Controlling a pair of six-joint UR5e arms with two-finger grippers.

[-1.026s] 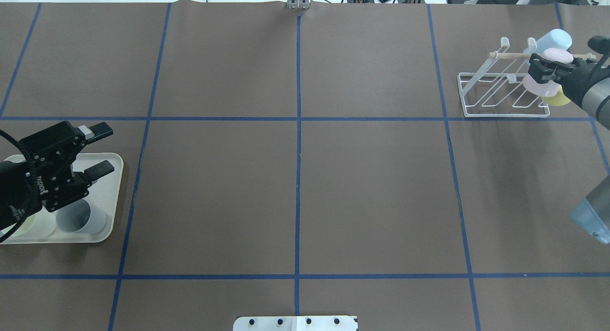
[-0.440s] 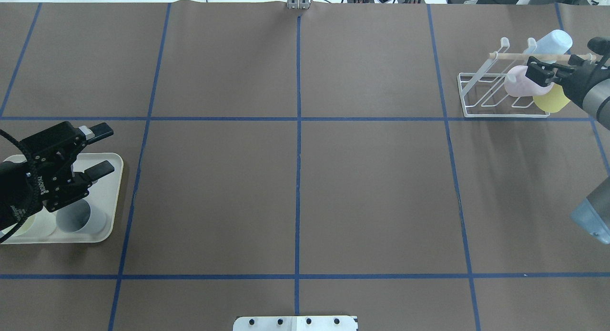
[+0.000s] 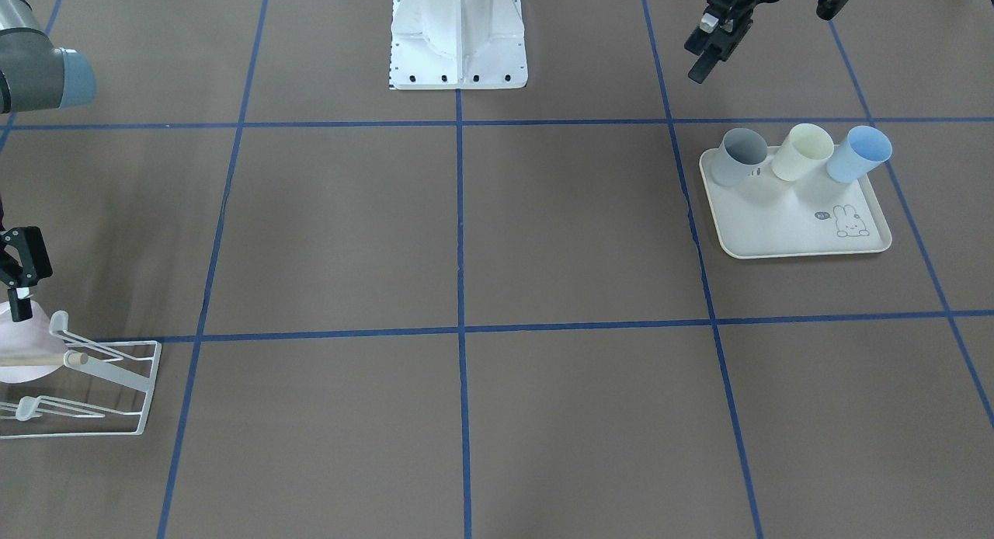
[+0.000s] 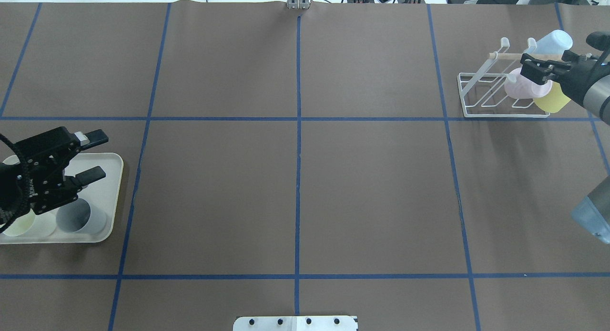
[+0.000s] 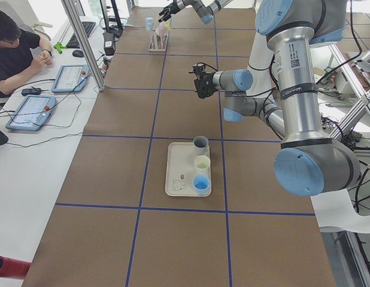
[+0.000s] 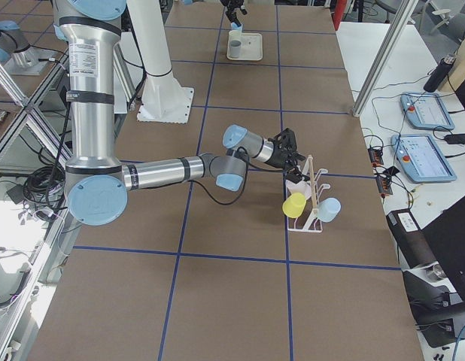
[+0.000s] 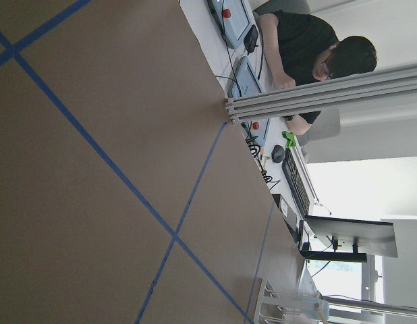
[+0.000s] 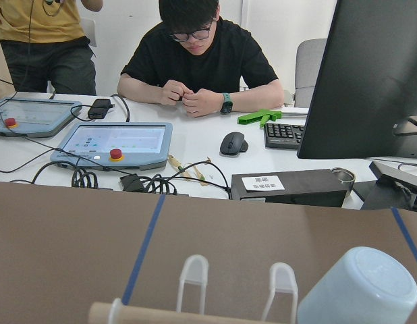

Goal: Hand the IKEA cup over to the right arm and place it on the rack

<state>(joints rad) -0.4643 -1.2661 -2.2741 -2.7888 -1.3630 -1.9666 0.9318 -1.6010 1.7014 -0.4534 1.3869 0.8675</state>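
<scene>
Three cups sit on the rack (image 4: 495,115), the pink cup (image 4: 517,88) among them.
It leans on a prong just beside the right jaws, which are wide open; the left jaws hang apart above the tray (image 4: 112,202), well across the bench.

Brown table (image 4: 295,178) gridded with blue tape (image 4: 298,130), cream tray (image 4: 114,188) at left, white wire rack (image 4: 500,115) at right

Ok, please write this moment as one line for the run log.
left gripper: open, empty, near tray | right gripper: at rack, open | pink cup: on rack
</scene>
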